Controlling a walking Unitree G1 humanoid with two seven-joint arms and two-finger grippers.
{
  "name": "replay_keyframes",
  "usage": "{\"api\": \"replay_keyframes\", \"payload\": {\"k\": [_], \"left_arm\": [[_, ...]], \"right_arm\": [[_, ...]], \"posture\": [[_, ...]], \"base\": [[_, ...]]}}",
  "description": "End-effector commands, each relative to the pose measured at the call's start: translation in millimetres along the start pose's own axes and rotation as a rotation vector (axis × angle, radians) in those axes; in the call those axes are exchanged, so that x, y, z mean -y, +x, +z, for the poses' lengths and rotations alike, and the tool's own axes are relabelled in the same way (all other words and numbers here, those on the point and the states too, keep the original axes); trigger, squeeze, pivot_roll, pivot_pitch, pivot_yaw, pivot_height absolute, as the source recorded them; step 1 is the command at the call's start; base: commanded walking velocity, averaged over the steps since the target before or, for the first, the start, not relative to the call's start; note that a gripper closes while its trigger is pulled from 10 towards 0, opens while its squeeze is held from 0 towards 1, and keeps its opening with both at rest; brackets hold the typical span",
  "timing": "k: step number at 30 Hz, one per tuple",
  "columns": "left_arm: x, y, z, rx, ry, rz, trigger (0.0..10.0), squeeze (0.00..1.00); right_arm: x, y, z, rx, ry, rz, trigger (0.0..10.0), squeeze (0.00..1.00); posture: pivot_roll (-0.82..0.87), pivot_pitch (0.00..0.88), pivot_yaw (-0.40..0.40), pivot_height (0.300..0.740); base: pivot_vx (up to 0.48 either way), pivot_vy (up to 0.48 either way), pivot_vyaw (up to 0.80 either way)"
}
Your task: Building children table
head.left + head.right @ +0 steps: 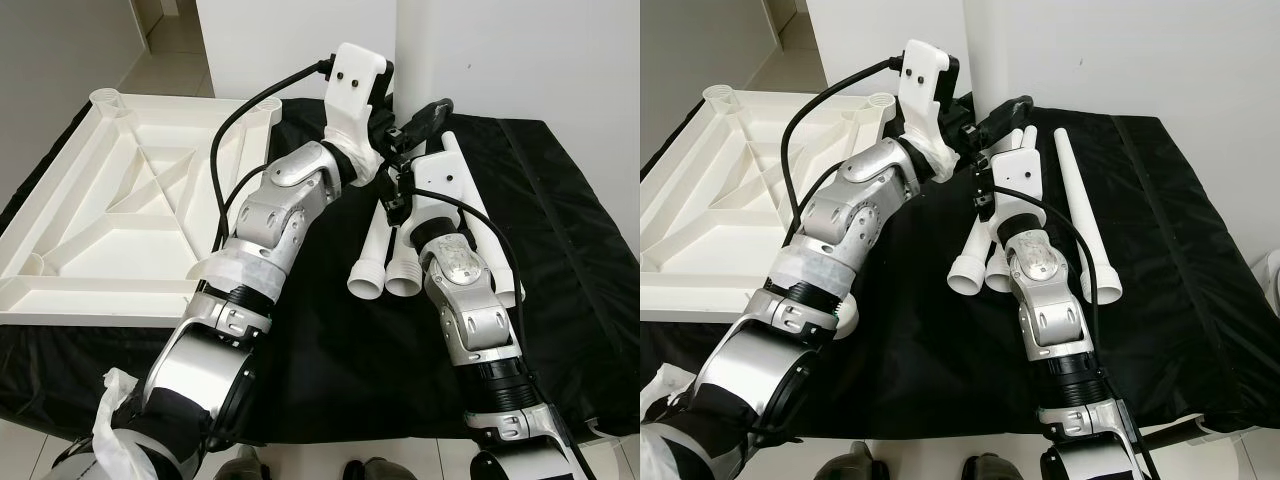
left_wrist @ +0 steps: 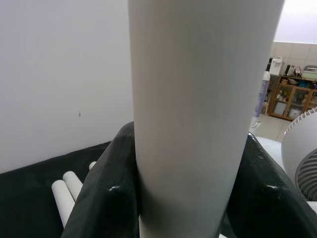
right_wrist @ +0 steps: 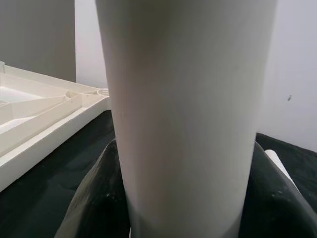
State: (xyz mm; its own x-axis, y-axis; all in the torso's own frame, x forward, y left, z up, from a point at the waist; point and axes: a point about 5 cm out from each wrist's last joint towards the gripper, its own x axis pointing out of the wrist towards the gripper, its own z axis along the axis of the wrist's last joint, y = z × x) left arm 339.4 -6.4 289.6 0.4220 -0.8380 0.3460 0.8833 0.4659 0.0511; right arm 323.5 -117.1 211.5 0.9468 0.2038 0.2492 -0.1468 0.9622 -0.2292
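A white table top (image 1: 95, 298) lies upside down on the left of the black cloth, its round leg sockets (image 1: 106, 98) at the far corners. Several white table legs (image 1: 366, 268) lie side by side in the middle, flared ends toward me. My left gripper (image 2: 185, 196) is shut on a white leg (image 2: 198, 99) that runs between its black fingers (image 2: 101, 198), near the legs' far ends. My right gripper (image 3: 183, 198) is likewise shut on a white leg (image 3: 183, 99), just beside the left one. Whether both hold the same leg I cannot tell.
One more leg (image 1: 482, 228) lies apart, to the right of my right arm (image 1: 470, 310). A black cloth (image 1: 570, 260) covers the work surface up to a white wall behind. A white fan (image 2: 302, 163) stands off to the side.
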Motion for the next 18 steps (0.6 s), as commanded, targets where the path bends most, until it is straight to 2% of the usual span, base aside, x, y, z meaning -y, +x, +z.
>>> {"api": "replay_keyframes", "payload": {"k": [1,7,8,9,14,15,16,18], "left_arm": [[7.4,1.7,0.0,-0.004,0.005,-0.046,10.0,0.00],[13.7,2.4,-2.1,-0.015,0.020,-0.077,10.0,0.00],[14.6,2.4,-2.7,-0.019,0.010,-0.084,10.0,1.00],[15.3,2.0,-2.5,-0.016,-0.014,-0.093,10.0,1.00],[14.3,2.1,0.0,-0.015,-0.021,-0.090,10.0,1.00],[12.5,2.6,3.0,-0.009,-0.028,-0.082,10.0,0.61],[9.2,3.8,8.1,0.005,-0.033,-0.067,10.0,0.00],[6.0,5.1,13.6,0.020,-0.050,-0.058,10.0,0.00]], "right_arm": [[9.9,2.3,-1.2,-0.020,-0.012,-0.045,10.0,0.00],[9.4,2.9,-2.0,-0.026,-0.018,-0.047,10.0,0.00],[9.2,2.9,-2.1,-0.028,-0.012,-0.050,10.0,0.00],[9.1,2.9,-2.3,-0.029,-0.005,-0.054,10.0,0.00],[9.3,2.5,-3.3,-0.035,0.012,-0.068,10.0,0.00],[9.9,2.1,-4.0,-0.039,0.016,-0.075,10.0,0.00],[10.9,1.6,-5.4,-0.045,0.012,-0.079,10.0,0.00],[11.8,1.1,-6.5,-0.049,0.005,-0.082,10.0,0.00]], "posture": [[0.03,0.000,-0.012,0.740],[0.03,0.000,-0.010,0.740],[0.02,0.000,-0.007,0.740],[0.02,0.000,-0.006,0.740],[0.02,0.000,-0.001,0.740],[0.02,0.000,0.001,0.740],[0.02,0.000,0.001,0.740],[0.03,0.000,0.000,0.740]], "base": [[0.000,0.000,0.00],[0.000,0.000,0.00],[0.000,0.000,0.00],[0.000,0.000,0.00],[0.000,0.000,0.00],[0.000,0.000,0.00],[0.000,0.000,0.00],[0.000,0.000,0.00]]}}
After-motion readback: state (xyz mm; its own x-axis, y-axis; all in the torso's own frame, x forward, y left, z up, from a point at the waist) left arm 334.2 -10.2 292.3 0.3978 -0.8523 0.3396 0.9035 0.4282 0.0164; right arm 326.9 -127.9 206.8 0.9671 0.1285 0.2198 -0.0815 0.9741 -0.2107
